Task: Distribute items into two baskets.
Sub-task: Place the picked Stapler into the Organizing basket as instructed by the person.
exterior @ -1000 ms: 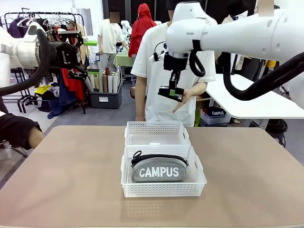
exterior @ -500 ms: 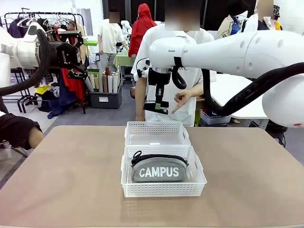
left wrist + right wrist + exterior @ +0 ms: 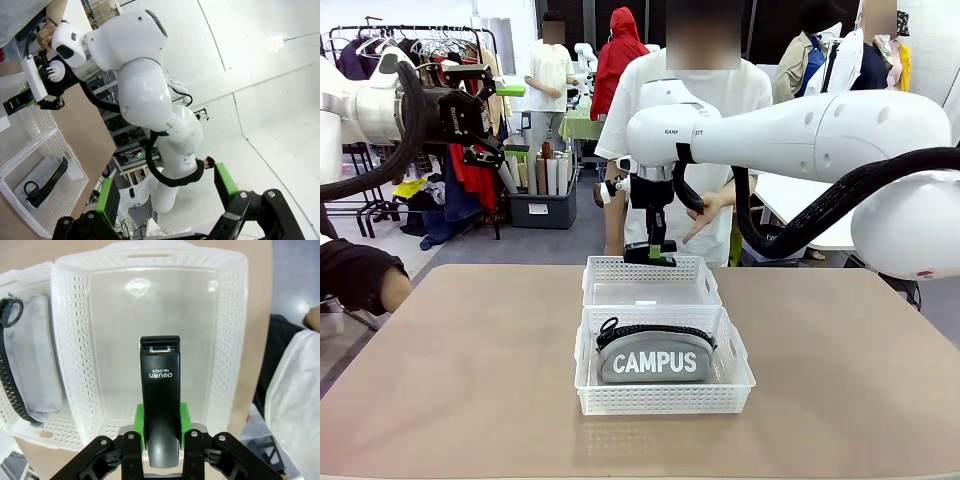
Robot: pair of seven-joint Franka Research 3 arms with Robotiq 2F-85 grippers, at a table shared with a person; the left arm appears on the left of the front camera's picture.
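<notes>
Stapler [image 3: 160, 400] is clamped in my right hand [image 3: 651, 255], nose pointing sideways, hanging just over the far basket [image 3: 700, 292]. From the right wrist view that basket's floor sits straight below it, nothing in there yet. Pouch [image 3: 654, 352] already lies in the near basket [image 3: 735, 385], so I'd say one item done, one to go. My left hand [image 3: 480, 105] is up high at the left, well away from the table [image 3: 450, 380], jaws spread, nothing in them. A person [image 3: 695, 215] stands behind the far basket with a hand close to my right arm.

Risks as I judge them: the stapler hangs about midway between the basket's near and far walls, but letting go farther out could clip the rim and tip it out toward the person. Dropping from height may bounce it or shove the light basket. Going lower risks knocking the rim with my fingers.
</notes>
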